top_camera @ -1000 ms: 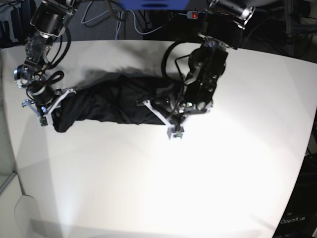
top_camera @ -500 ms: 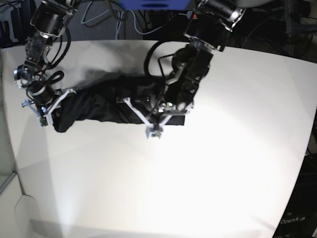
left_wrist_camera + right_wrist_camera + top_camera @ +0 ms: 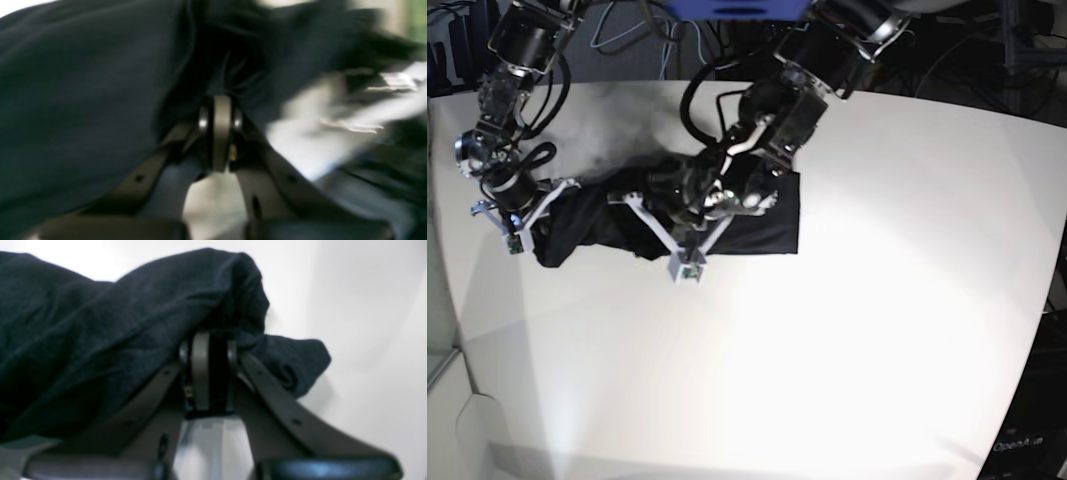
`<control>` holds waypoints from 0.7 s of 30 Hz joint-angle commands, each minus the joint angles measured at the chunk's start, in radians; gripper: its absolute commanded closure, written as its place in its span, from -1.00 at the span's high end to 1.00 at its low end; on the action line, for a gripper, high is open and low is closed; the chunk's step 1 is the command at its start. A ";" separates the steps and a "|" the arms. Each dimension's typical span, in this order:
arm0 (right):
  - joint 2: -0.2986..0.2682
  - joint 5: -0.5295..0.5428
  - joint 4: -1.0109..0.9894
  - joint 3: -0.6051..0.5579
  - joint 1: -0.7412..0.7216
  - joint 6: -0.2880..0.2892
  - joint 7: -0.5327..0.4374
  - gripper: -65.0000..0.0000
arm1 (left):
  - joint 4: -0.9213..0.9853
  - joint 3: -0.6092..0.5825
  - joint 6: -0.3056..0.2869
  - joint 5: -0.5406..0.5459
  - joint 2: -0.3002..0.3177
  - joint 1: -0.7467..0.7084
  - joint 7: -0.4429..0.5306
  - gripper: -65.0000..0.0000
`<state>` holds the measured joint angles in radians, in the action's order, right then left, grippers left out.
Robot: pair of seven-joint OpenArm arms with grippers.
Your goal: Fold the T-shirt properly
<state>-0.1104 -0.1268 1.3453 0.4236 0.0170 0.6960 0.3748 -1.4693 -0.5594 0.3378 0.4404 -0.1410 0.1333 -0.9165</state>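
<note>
The black T-shirt (image 3: 592,215) lies bunched in a long band across the far half of the white table (image 3: 827,350). My left gripper (image 3: 689,208) sits over the band's middle, shut on a pinch of the T-shirt (image 3: 83,100); its closed fingertips (image 3: 218,133) show in the blurred left wrist view. A flat doubled layer of cloth (image 3: 772,228) trails to its right. My right gripper (image 3: 530,215) holds the band's left end. In the right wrist view dark fabric fills the narrow gap between the fingers (image 3: 200,370), and the T-shirt (image 3: 100,333) drapes over them.
Black and grey cables (image 3: 642,40) and dark equipment line the table's far edge. The table's left edge (image 3: 442,290) runs close to my right arm. Bare white surface (image 3: 757,400) fills the near half.
My left arm has swept left along the T-shirt, carrying its pinched cloth toward the right gripper and leaving a flat folded layer behind it. The right arm has held still.
</note>
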 commanded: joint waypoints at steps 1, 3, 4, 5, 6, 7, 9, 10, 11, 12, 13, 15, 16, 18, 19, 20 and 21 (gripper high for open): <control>-0.010 -0.012 0.007 0.001 -0.004 0.002 0.016 -0.83 | -0.044 0.002 -0.009 0.033 -0.009 0.032 0.026 -0.97; -0.010 -0.012 0.007 0.001 -0.004 0.002 0.016 -0.83 | -0.081 0.000 -0.009 0.113 0.010 0.048 0.023 -0.97; -0.010 -0.012 0.007 0.001 -0.004 0.002 0.016 -0.83 | -0.095 0.000 -0.009 0.148 0.017 0.052 0.023 -0.97; -0.010 -0.012 0.007 0.001 -0.004 0.002 0.016 -0.83 | -0.115 0.000 -0.009 0.185 0.031 0.052 0.026 -0.97; -0.010 -0.012 0.007 0.001 -0.004 0.002 0.016 -0.83 | -0.141 0.002 -0.009 0.217 0.048 0.058 0.026 -0.97; -0.010 -0.012 0.007 0.001 -0.004 0.002 0.016 -0.83 | -0.164 0.002 -0.009 0.242 0.062 0.062 0.026 -0.97; -0.010 -0.012 0.007 0.001 -0.004 0.002 0.016 -0.83 | -0.193 0.006 -0.009 0.271 0.086 0.064 0.026 -0.97; -0.010 -0.012 0.007 0.001 -0.005 0.002 0.016 -0.83 | -0.204 0.009 -0.009 0.274 0.097 0.064 0.026 -0.97; -0.008 -0.012 0.007 0.001 -0.005 0.002 0.016 -0.83 | -0.210 0.009 -0.009 0.275 0.110 0.064 0.023 -0.97; -0.008 -0.012 0.007 0.001 -0.005 0.002 0.016 -0.83 | -0.218 0.009 -0.007 0.277 0.126 0.064 0.017 -0.97; -0.008 -0.012 0.007 0.001 -0.005 0.002 0.016 -0.83 | -0.219 0.009 -0.007 0.283 0.145 0.059 0.017 -0.98; -0.010 -0.012 0.007 0.001 -0.007 0.002 0.016 -0.83 | -0.221 0.009 -0.003 0.280 0.186 0.055 0.017 -0.98; -0.010 -0.012 0.007 0.001 -0.009 0.002 0.016 -0.83 | -0.221 0.011 -0.003 0.280 0.209 0.050 0.017 -0.98; -0.010 -0.012 0.007 0.001 -0.009 0.002 0.014 -0.83 | -0.225 0.012 -0.003 0.283 0.252 0.025 0.026 -0.98; -0.010 -0.012 0.007 0.001 -0.009 0.002 0.014 -0.83 | -0.229 0.016 -0.003 0.283 0.277 0.016 0.027 -0.98; -0.010 -0.012 0.007 0.001 -0.009 0.002 0.014 -0.83 | -0.233 0.029 -0.003 0.283 0.295 0.009 0.027 -0.98; -0.012 -0.012 0.007 0.001 -0.009 0.002 0.014 -0.83 | -0.236 0.049 -0.003 0.283 0.309 -0.004 0.027 -0.98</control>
<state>-0.1108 -0.1276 1.3453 0.4236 0.0162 0.6956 0.3767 -1.6791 -0.5175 0.3439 0.7155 0.1757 0.1070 -0.9100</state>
